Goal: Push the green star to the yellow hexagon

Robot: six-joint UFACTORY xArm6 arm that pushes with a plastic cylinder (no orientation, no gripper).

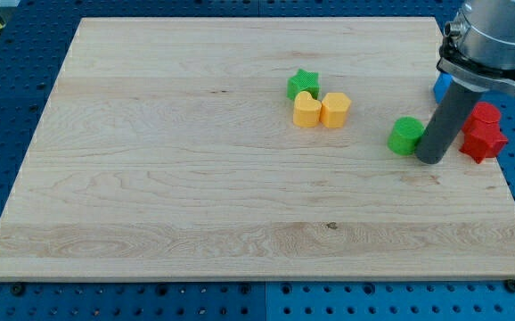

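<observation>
Already the green star (303,84) sits touching the yellow heart (306,111), with the yellow hexagon (335,110) just beside it on the tabletop (151,178). My tip (430,160) (a plain rod, no tool to spread or press) rests beside a green block (406,135), near red blocks (482,132).

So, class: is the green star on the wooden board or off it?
On. The green star sits on the wooden board, touching the yellow heart; my tip is away, to the view's right.

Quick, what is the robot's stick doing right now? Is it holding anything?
My tip: no gripper, holding nothing; it sits just to the view's right of the round green block, far from the green star.
</observation>
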